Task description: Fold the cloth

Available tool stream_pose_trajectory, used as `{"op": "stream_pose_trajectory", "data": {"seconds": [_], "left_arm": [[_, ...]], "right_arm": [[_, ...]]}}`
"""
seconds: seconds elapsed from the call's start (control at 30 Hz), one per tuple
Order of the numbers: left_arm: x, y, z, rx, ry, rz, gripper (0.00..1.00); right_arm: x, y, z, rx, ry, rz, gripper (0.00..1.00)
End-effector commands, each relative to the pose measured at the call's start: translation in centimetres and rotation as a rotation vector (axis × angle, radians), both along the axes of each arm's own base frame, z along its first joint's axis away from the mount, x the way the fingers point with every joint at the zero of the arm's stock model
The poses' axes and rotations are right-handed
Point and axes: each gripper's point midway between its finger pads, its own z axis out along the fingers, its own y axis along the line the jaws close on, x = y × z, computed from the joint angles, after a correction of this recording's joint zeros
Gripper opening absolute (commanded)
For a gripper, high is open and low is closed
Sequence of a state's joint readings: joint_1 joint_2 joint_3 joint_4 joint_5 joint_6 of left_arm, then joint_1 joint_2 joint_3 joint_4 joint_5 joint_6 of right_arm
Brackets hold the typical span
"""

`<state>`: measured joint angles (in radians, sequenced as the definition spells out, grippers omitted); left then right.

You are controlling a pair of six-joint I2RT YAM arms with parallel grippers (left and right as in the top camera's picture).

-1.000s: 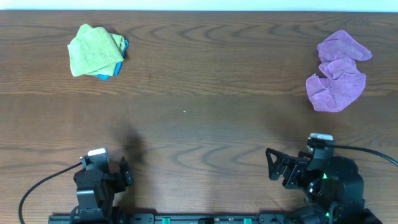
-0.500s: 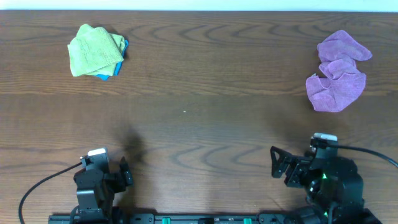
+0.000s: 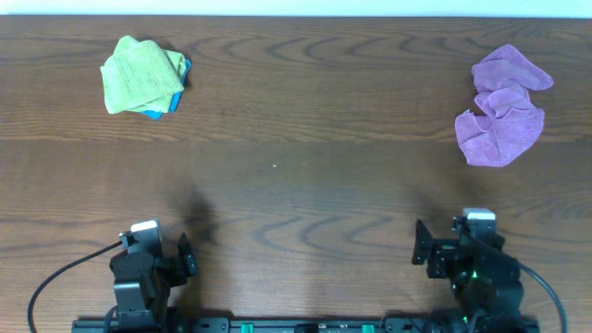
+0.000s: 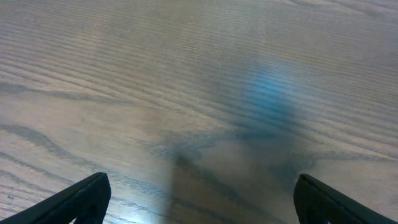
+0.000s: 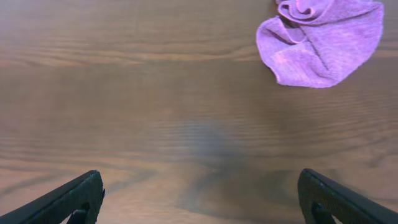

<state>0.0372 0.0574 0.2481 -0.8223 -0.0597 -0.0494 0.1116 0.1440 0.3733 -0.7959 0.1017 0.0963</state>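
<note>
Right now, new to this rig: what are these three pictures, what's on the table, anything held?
This is a two-armed robot at the near edge of a wooden table. The overhead picture looks straight down from a fixed camera. The other two come from cameras on each wrist, with the dark fingertips in the bottom corners. The left gripper and right gripper are both open and hold nothing. Far left lies a bunched green cloth, with a blue cloth peeking out under it. Far right lies a crumpled purple cloth, which the right wrist camera also sees.
</note>
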Motion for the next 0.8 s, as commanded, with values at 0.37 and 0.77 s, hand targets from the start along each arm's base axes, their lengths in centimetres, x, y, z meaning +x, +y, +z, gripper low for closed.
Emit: {"op": "stream_pose_trajectory", "data": {"seconds": [0.37, 0.77], "left_arm": [[-0.3, 0.2, -0.4, 0.004, 0.012, 0.012, 0.95], [-0.3, 0.2, -0.4, 0.004, 0.012, 0.012, 0.95]], "right_arm": [[-0.4, -2.2, -2.4, -0.086, -0.001, -0.064, 0.99], [-0.5, -1.6, -5.3, -0.066, 0.044, -0.034, 0.99]]}}
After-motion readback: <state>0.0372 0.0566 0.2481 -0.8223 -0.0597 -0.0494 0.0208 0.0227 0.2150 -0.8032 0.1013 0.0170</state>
